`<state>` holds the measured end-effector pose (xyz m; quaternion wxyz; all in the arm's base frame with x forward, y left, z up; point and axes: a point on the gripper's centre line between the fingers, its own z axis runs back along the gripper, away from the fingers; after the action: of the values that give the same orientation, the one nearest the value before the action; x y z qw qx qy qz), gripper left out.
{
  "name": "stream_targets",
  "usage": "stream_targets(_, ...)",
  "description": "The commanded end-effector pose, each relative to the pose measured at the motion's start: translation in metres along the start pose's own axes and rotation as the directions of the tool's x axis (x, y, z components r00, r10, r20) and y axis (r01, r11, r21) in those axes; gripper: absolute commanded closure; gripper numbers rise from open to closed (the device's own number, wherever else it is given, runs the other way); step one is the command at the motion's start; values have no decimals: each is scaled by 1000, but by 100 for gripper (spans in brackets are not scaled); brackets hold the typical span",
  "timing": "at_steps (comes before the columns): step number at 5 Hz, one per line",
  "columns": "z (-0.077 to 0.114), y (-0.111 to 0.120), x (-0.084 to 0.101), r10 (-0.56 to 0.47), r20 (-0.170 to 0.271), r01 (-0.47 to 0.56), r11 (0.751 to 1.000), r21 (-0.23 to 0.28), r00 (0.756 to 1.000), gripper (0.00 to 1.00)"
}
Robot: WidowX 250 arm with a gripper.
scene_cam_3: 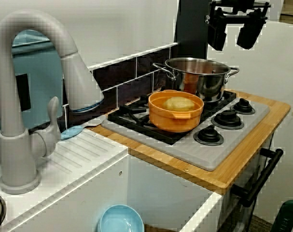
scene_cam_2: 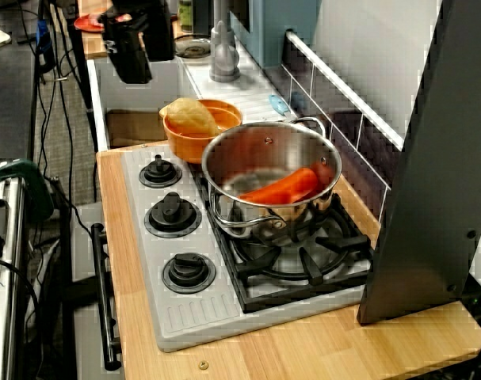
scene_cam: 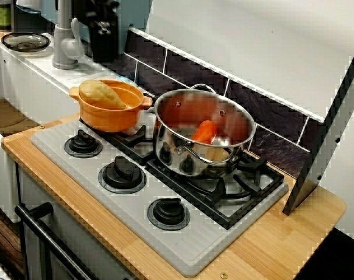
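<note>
The orange bowl (scene_cam: 109, 116) (glossy, round, with stubby lug handles) is sitting on the black grate at the sink-side end of the stove (scene_cam: 188, 248), cradling a pale, lumpy potato (scene_cam: 101, 93). Just beside it, a shiny steel pot (scene_cam: 171, 146) is holding a smooth carrot (scene_cam: 204, 131), which its wall is hiding in the sink-side view. The black claw (scene_cam_3: 231, 41) is hanging high up, spread wide and empty, with its top cut off.

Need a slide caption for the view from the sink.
Open, empty hand at top right; steel pot behind orange bowl of tan food on the stove; faucet up front.
</note>
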<state>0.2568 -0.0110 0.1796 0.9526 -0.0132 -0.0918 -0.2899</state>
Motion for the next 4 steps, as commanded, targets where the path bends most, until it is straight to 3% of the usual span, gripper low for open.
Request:
stream_targets(1,-13,29,16,19,24,-21,998,52,1000,0)
stream_targets(4,-40,47,1,22,20,-23,996,87,1000,0)
